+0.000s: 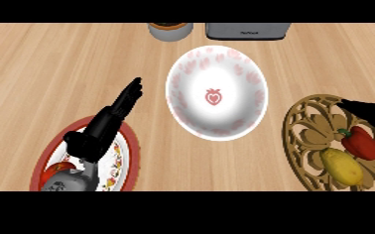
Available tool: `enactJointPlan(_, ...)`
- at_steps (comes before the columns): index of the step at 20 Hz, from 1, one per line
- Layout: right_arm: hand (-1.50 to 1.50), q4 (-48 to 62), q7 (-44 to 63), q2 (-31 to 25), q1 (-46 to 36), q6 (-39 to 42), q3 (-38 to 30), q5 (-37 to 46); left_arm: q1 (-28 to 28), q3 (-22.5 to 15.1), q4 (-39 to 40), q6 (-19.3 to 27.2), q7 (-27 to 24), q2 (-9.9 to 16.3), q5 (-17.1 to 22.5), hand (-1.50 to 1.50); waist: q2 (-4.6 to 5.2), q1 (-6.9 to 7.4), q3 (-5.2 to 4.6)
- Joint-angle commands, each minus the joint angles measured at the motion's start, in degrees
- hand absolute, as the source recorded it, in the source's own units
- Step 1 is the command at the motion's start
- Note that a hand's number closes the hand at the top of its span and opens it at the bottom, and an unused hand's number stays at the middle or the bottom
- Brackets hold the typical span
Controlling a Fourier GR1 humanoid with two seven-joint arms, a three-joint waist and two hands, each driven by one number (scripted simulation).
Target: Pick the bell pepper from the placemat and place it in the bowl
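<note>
A red bell pepper (359, 141) with a green stem lies on the round wooden openwork placemat (307, 139) at the right edge. A white bowl (187, 74) with pink strawberry prints stands in the middle of the counter, with nothing in it. My left hand (110, 121) is at the lower left, fingers straight and pointing up toward the bowl, holding nothing. Only a dark tip of my right hand (357, 108) shows at the right edge, just above the pepper; only its fingers are visible.
A yellow fruit (342, 167) lies beside the pepper on the placemat. Under my left forearm sits a red-rimmed plate (130, 151) with a red item on it. A grey jar (170, 30) and a grey appliance (249, 30) stand at the back edge.
</note>
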Motion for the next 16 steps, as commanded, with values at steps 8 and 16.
enactJointPlan(8,-1.50,8.01,-6.10,6.91,-1.09,-3.61,-1.36,6.54,-2.03,1.20,0.56,-0.94,1.77,-2.83,-2.60,0.00,0.01,-0.10,0.01)
enactJointPlan(16,1.50,10.69,-12.04,8.62,-5.13,-8.92,-4.55,8.67,0.06,4.26,0.75,-4.36,-0.56,-1.49,-1.61,0.00,-0.03,-0.12,0.00)
